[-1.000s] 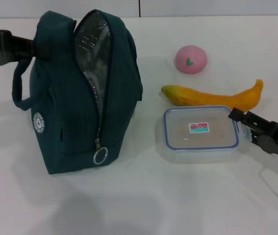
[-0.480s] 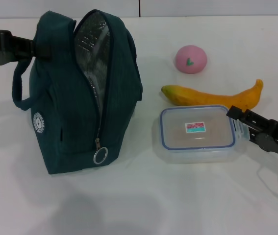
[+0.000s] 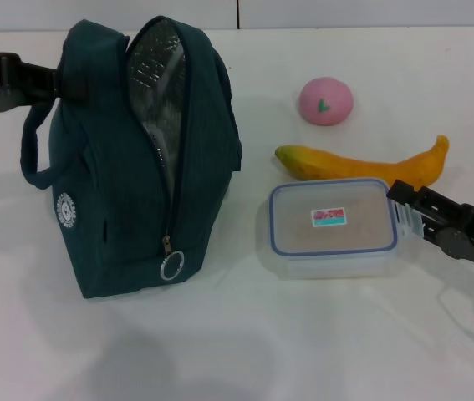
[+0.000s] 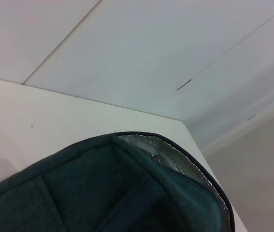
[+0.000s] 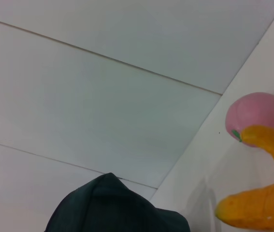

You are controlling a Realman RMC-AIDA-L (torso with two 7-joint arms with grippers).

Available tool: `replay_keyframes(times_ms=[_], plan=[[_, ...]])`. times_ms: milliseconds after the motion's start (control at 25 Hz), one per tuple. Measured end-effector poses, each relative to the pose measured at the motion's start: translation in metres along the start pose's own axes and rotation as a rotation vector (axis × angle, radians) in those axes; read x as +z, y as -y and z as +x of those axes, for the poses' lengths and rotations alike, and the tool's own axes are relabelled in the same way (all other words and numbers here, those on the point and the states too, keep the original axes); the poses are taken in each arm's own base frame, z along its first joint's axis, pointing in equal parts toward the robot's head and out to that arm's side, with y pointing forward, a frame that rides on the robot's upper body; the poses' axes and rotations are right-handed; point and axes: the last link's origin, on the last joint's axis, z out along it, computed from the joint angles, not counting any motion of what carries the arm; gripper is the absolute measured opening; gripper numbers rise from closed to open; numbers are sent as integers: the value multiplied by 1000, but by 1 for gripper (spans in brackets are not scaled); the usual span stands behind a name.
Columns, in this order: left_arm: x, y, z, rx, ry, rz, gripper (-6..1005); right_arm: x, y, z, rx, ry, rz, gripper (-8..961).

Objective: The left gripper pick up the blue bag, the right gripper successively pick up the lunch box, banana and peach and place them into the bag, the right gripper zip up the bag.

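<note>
The blue bag (image 3: pixel 136 159) is seen standing upright on the left part of the white table (image 3: pixel 245 342), its zip undone so that the silver foil lining (image 3: pixel 155 75) is exposed along the open slit, with the ring zip pull (image 3: pixel 171 266) hanging low on the front and a small white round logo (image 3: pixel 67 210) on its side. The left gripper (image 3: pixel 53 81) is reached in from the left edge and is clenched on the top of the bag, at the upper end of the padded loop handle (image 3: pixel 29 154) that droops down the bag's left side. In the left wrist view only the bag's top edge (image 4: pixel 127 188) and a strip of the foil are shown against the table and wall. To the right of the bag, apart from it, the lunch box (image 3: pixel 332 227) is shown, its blue-rimmed lid bearing a small pink and blue label (image 3: pixel 328 217). The right gripper (image 3: pixel 404 209) is placed at the box's right end and is still open there, one finger visible above the lid's edge. The banana (image 3: pixel 362 165) is laid just behind the box, and the peach (image 3: pixel 326 101) is set farther back, apart from the banana. In the right wrist view the peach and banana are seen overlapping, with the bag's top below.
</note>
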Motion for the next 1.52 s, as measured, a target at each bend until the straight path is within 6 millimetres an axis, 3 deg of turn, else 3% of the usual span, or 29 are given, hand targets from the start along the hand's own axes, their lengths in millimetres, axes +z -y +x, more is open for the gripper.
replay_keyframes(times_ms=[240,400,680,1200,1520], plan=[[0,0,0,4,-1,1,42,-1,1,0,-6,-11,7,683],[0,2,-2,0,2,-4,42,-1,2,0,-19,-34,20,459],[0,2,-2,2,4,-4,42,2,2,4,-26,-52,18,254],[-1,3,-2,5,4,-4,42,0,-2,7,-25,-62,-11,96],[-2,3,-1,7,2,-2,42,-1,-16,1,-27,-38,-106,96]])
